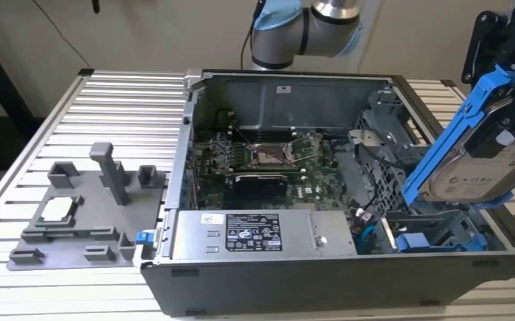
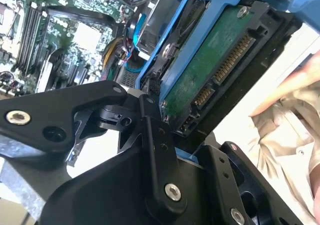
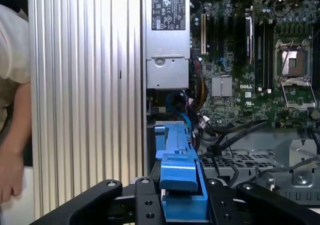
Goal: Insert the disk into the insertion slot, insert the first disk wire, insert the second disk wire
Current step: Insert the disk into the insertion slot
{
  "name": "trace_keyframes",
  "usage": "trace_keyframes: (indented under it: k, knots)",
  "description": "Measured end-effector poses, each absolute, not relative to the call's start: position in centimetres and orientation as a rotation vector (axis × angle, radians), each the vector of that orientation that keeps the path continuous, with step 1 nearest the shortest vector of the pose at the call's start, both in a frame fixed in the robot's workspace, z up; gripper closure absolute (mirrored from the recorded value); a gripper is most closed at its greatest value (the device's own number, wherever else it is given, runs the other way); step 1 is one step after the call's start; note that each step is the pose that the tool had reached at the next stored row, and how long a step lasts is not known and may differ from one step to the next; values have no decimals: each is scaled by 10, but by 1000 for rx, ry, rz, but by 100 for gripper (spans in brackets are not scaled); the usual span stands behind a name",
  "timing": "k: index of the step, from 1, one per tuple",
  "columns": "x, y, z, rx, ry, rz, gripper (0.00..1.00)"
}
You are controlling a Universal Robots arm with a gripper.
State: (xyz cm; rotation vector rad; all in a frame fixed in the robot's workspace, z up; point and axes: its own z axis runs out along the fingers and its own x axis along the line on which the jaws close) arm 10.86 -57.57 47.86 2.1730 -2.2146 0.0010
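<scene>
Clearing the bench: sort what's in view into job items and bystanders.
Job: disk, held in gripper; insertion slot.
Bystanders: grey fixture on the table; power supply; a person's hand.
</scene>
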Motion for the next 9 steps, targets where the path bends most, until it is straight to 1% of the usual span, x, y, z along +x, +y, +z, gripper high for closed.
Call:
trace_keyframes:
  k: [9]
  knots:
    - [111, -576, 472, 2174, -2216, 4, 67]
